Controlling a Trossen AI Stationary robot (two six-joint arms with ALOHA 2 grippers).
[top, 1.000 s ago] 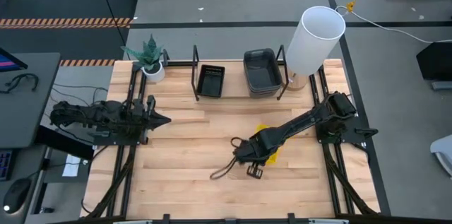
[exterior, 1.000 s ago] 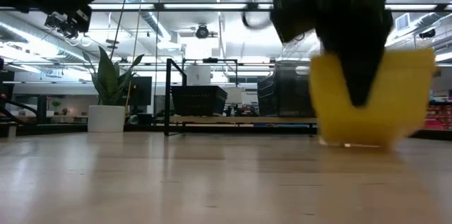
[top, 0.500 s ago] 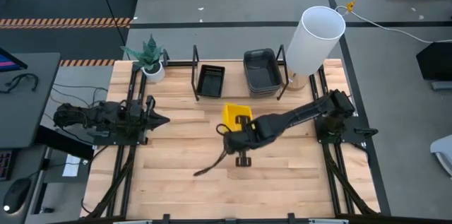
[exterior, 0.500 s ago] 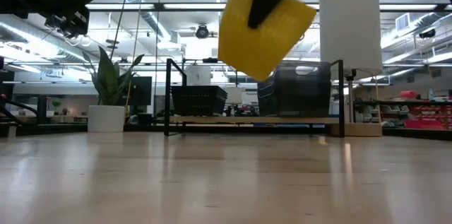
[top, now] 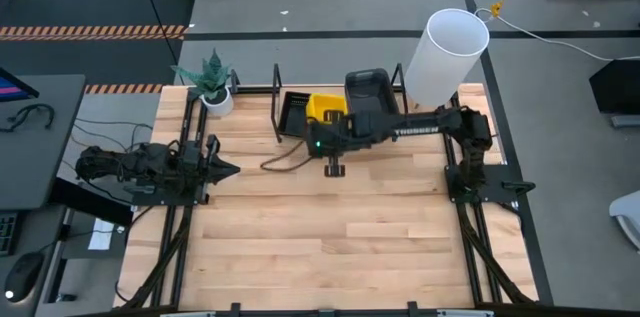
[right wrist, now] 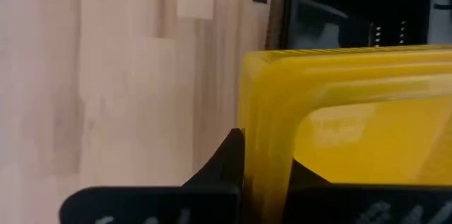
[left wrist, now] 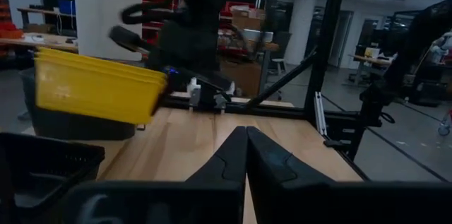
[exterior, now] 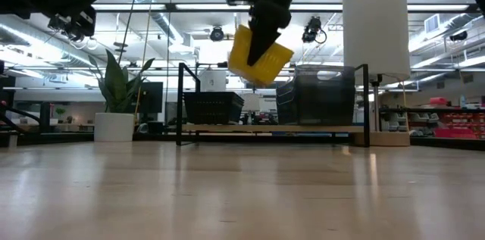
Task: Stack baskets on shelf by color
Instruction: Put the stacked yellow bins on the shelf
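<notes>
Overhead: right tool [top: 322,129] clamps the rim of a bright yellow shallow plastic basket [top: 326,109] and holds it over the far side of the pale wooden table [top: 300,247], between a black slatted basket [top: 298,113] and a stack of larger dark grey solid baskets [top: 370,97]. Both of those sit on the long narrow light-wood shelf [top: 335,129] with thin black uprights. A potted green plant [top: 213,81] stands to the left of the shelf, a tall white cylinder lamp [top: 445,55] at its far-right. The left tool [top: 226,168], fingers pressed together on nothing, waits at the left edge of the table.

Table level: the yellow basket [exterior: 259,56] hangs tilted in the air, well above the shelf [exterior: 269,128] and not touching it, with the black [exterior: 213,107] and grey [exterior: 317,96] baskets already resting below.

Left wrist: the yellow basket [left wrist: 95,90] shows in front of the grey stack [left wrist: 78,121], lifted clear of the table.

Right wrist: yellow plastic [right wrist: 353,125] fills the lower right of the view, its rim pinched between dark fingers [right wrist: 226,157].

Black and grey appear shelved, though how many are in each stack cannot be told. Yellow looks like the colour left; what is carried seems to be several nested trays, still to be set down in the gap.
</notes>
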